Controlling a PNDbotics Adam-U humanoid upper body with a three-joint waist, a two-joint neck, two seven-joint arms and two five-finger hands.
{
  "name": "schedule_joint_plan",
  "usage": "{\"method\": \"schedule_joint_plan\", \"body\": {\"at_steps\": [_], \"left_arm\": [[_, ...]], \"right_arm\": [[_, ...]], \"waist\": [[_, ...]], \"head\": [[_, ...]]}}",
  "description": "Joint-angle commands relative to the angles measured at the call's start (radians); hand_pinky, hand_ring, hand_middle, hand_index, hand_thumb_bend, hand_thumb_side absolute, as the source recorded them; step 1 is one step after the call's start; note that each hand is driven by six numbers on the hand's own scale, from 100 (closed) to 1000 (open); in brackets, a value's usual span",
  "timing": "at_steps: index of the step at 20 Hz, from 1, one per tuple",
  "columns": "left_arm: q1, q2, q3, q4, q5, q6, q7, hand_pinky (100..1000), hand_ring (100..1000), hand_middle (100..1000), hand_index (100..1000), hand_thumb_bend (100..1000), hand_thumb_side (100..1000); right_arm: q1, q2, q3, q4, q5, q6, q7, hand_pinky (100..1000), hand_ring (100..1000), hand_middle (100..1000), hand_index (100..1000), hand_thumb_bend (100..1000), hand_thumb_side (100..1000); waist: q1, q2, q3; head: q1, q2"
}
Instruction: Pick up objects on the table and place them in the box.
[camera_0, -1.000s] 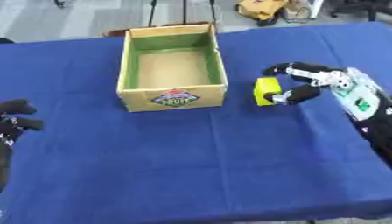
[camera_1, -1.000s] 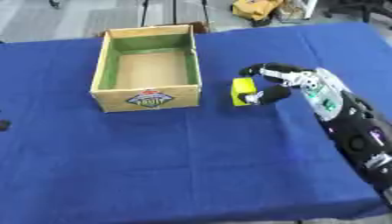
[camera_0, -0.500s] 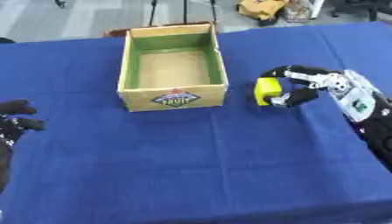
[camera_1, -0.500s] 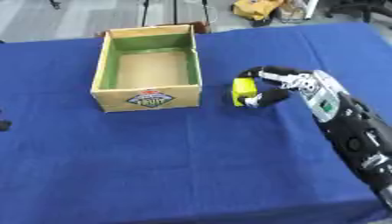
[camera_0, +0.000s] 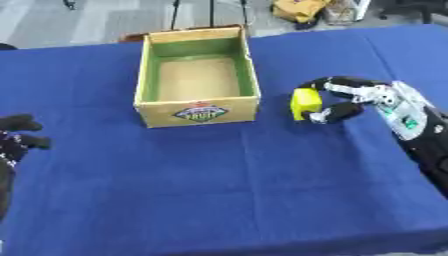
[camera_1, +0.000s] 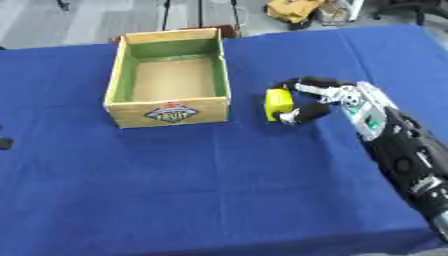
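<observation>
1. Block (camera_0: 305, 102): one, yellow, right of centre, just beside the box (camera_0: 198, 113) on the blue table (camera_0: 219, 190).
2. Box: one, open-topped, upper centre.
3. Right hand (camera_0: 348, 100) reaches in from the right edge, fingers and thumb curled around the block.
4. Left hand (camera_0: 16, 137) sits at the left edge; its fingers cannot be told.

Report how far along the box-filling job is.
Done: nothing yet; the box shows only its bare floor. In hand: the right hand has its fingers and thumb curled round the yellow object, which sits low by the blue cloth just right of the box. Left: carry it over the wall and let go inside. The left hand idles at the left edge.
</observation>
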Motion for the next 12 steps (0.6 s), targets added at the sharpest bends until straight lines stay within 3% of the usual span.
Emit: {"method": "schedule_joint_plan", "body": {"at_steps": [1,2,4,7,12], "left_arm": [[-0.005,0.016,0.002,-0.013,0.001,-0.001,-0.003,716,503,590,719,756,921],[-0.005,0.015,0.002,-0.012,0.001,-0.001,-0.004,716,503,590,719,756,921],[-0.005,0.015,0.002,-0.012,0.001,-0.001,-0.004,716,503,590,719,756,921],[-0.005,0.016,0.002,-0.012,0.001,-0.001,-0.004,716,503,590,720,755,921],[-0.005,0.015,0.002,-0.012,0.001,-0.001,-0.004,716,503,590,720,755,921]], "right_arm": [[-0.021,-0.017,-0.012,-0.010,0.011,0.000,-0.027,910,809,756,980,100,371],[-0.021,-0.017,-0.011,-0.011,0.016,0.002,-0.034,908,805,751,979,100,361],[-0.020,-0.016,-0.009,-0.011,0.028,0.006,-0.045,880,744,666,957,100,255],[-0.019,-0.015,-0.008,-0.013,0.046,0.011,-0.066,851,670,572,920,100,196],[-0.019,-0.012,-0.009,-0.019,0.069,0.012,-0.126,817,586,467,874,100,174]], "waist": [[-0.001,-0.017,0.001],[-0.002,-0.017,0.001],[-0.002,-0.018,0.002],[-0.001,-0.018,0.002],[-0.001,-0.018,0.002]], "head": [[-0.005,0.002],[-0.005,0.001],[-0.005,0.001],[-0.005,0.001],[-0.005,0.002]]}}
